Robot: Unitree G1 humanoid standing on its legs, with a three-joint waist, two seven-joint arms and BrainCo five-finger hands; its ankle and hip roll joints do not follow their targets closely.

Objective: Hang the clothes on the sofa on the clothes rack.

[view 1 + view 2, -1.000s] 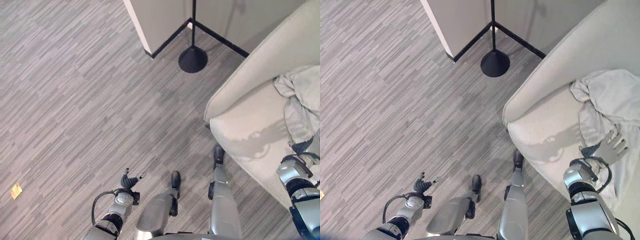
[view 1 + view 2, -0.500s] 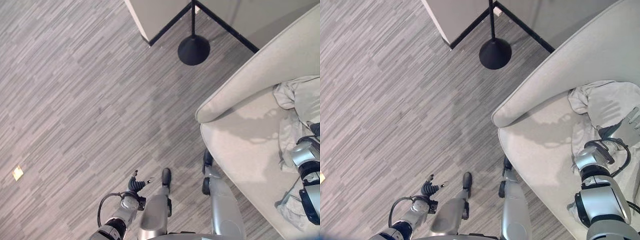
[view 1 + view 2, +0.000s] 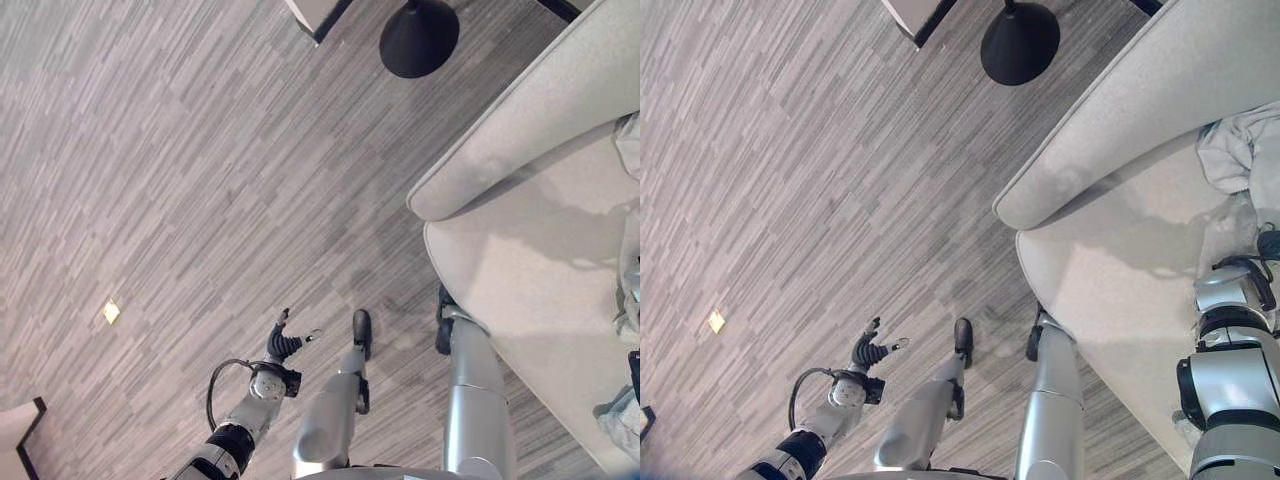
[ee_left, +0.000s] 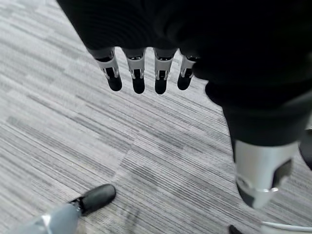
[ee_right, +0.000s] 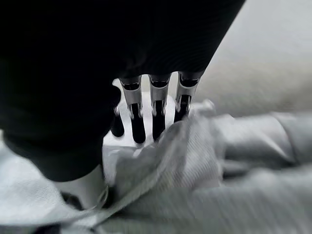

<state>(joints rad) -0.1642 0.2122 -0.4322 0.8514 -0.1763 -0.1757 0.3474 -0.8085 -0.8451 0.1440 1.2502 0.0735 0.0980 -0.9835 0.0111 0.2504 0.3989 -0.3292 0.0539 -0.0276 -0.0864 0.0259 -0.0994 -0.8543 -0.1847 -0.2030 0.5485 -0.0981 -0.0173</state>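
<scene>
On the sofa (image 3: 1110, 270) seat lies the crumpled grey garment (image 5: 229, 161); the right hand (image 5: 151, 109) reaches into its folds, fingers straight, nothing gathered yet. Curl around a thick bunch before lifting. The left hand (image 4: 146, 73) hangs relaxed over the floor (image 3: 180, 150).

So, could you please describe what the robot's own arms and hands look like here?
Both arms are smooth silver-grey shells with darker bands at the joints. The left hand and the right hand each wear a dark ribbed cover over the palm and thumb base, with silver fingers ending in dark tips and a silver thumb set apart.
</scene>
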